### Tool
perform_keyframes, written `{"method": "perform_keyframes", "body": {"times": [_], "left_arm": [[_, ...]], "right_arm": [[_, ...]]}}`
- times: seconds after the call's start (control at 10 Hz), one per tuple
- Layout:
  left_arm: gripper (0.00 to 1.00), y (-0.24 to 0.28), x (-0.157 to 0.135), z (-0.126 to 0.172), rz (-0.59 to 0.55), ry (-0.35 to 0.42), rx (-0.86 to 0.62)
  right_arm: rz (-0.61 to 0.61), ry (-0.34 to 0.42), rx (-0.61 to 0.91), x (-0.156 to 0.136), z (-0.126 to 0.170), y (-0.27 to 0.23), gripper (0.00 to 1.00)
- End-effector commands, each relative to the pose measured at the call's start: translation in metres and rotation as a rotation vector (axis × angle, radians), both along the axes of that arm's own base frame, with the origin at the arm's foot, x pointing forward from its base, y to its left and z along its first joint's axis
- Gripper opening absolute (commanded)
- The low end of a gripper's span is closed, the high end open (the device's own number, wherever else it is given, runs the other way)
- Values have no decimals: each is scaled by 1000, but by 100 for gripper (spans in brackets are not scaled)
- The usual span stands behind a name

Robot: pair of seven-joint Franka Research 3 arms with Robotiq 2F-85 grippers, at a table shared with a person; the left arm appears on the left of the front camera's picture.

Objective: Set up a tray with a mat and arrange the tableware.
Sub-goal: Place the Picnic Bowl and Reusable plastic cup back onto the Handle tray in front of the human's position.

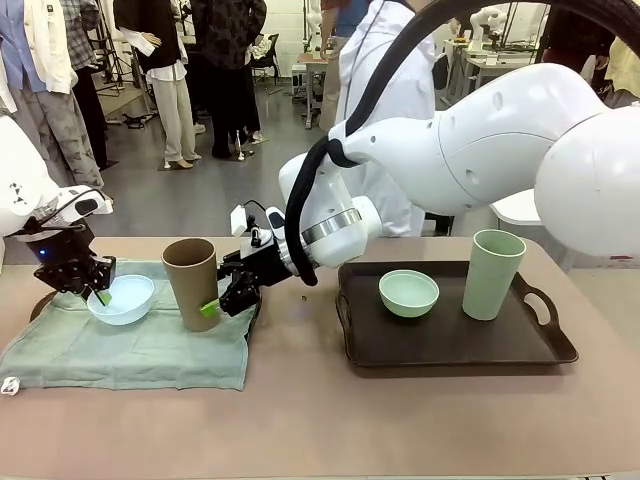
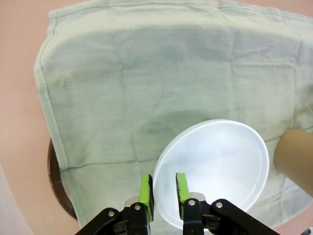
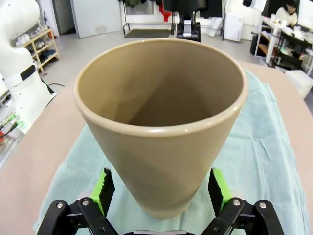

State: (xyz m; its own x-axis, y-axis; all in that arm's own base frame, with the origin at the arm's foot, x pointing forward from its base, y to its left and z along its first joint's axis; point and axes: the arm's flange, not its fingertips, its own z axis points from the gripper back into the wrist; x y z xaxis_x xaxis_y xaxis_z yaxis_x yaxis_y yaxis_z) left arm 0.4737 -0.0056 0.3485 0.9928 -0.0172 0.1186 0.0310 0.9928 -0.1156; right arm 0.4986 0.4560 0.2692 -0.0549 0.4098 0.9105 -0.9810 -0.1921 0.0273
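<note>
Step, prob.: moving brown cup [image 3: 161, 122] & pale blue bowl [image 2: 220, 166], both on mat [image 1: 150, 350], to tray [image 1: 450, 350]; right hand [image 3: 160, 185] spread round cup, pads [image 3: 101, 186] not touching; left hand [image 2: 164, 188] open astride bowl rim; next needs both to close, lift w/o tipping; right wrist view shows pad gaps, front view doesn't.

White glossy arms [image 1: 480, 140] carry a thick black cable [image 1: 375, 90] and green-padded black jaws.
</note>
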Motion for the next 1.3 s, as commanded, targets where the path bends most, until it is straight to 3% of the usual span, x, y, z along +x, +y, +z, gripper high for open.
{"method": "perform_keyframes", "body": {"times": [0.0, 0.1, 0.2, 0.3, 0.4, 0.5, 0.9, 1.0, 1.2], "left_arm": [[100, 6, -3, 11, -12, 17, -6], [45, 10, -6, 16, -20, 13, -10], [100, 14, -11, 21, -25, 9, -16], [65, 16, -14, 26, -39, 10, -36], [100, 20, -15, 31, -46, 18, -59], [81, 22, -18, 43, -59, 17, -73], [81, 8, -43, 121, -140, -101, -49], [81, -7, -52, 134, -140, -93, -55], [81, -27, -49, 154, -148, -91, -53]], "right_arm": [[-29, 20, -92, -1, 18, -9, 100], [-46, 24, -109, 0, 23, -20, 100], [-74, 37, -128, 0, 26, -32, 100], [-102, 46, -157, 1, 28, -44, 100], [-119, 67, -201, -1, 31, -55, 100], [-153, 97, -261, -5, 42, -68, 100], [-385, 183, -478, -45, 145, -103, 100], [-488, 300, -525, -59, 171, -110, 100], [-641, 367, -586, -68, 205, -115, 100]]}}
